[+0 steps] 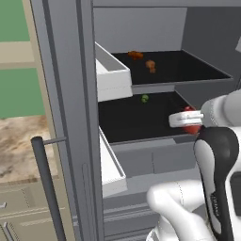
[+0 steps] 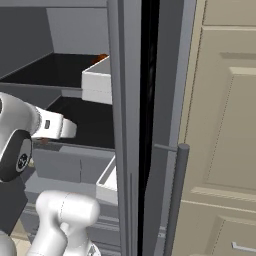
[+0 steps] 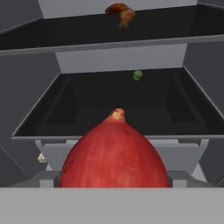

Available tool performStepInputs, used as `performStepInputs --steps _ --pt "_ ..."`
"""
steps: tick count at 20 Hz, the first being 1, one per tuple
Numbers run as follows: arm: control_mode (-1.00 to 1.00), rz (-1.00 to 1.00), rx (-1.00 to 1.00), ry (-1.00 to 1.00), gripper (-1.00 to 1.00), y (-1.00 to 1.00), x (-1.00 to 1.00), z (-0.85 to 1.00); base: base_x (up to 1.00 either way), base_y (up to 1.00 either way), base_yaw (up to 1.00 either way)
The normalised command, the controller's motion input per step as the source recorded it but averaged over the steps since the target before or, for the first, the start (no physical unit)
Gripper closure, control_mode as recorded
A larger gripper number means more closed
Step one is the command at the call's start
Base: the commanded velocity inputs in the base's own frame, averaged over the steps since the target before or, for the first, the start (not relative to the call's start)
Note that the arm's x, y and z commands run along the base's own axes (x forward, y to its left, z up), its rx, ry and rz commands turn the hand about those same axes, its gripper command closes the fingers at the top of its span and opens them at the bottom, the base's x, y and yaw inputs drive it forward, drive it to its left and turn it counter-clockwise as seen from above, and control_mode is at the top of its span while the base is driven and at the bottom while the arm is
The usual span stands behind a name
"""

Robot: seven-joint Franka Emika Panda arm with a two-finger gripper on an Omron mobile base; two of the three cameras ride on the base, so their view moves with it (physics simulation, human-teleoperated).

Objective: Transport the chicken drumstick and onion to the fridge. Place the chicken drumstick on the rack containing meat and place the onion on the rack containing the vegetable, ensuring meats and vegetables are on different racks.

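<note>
A: Holding the glossy red onion (image 3: 114, 153), is it? What do you make of the two-finger gripper (image 1: 190, 120)?

B: The jaws stand wide, and the onion sits right at the hand, its pointed tip toward the tall dark-grey fridge (image 1: 70, 94). In the left base view a red patch shows just behind the white hand, at the front right edge of the lower flat black shelf (image 1: 136, 117). So the jaws look closed around the wide onion, though the fingertips themselves are hidden.

A: And the small brown-orange chicken drumstick (image 1: 150, 65)?

B: It lies on the upper flat black shelf (image 1: 188, 68), toward the back. Another small orange-brown piece (image 1: 135, 54) rests near it, further back and to the left. I cannot tell them apart with certainty in the hand view, where one orange-brown lump (image 3: 121, 12) shows on that upper shelf.

A: What about the lower shelf?

B: A tiny round green vegetable (image 3: 138, 75) sits near its back, well apart from the onion. The fridge doors stand open, with a white door bin (image 1: 113, 75) beside the upper shelf.
</note>
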Motion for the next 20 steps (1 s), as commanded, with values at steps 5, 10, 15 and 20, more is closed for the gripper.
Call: performStepInputs --steps 5,10,15,20 --pt "-1.00 0.00 -0.03 0.04 1.00 0.00 0.76 -0.46 0.00 0.00 0.00" --pt "-1.00 -0.01 -0.01 0.13 1.00 0.07 0.95 -0.57 0.00 0.00 0.00" --pt "-1.00 -0.04 -0.02 0.12 1.00 0.15 0.91 -0.60 0.00 0.00 0.00" --pt "-1.00 -0.02 -0.03 0.10 1.00 0.19 0.85 -0.47 0.00 0.00 0.00"
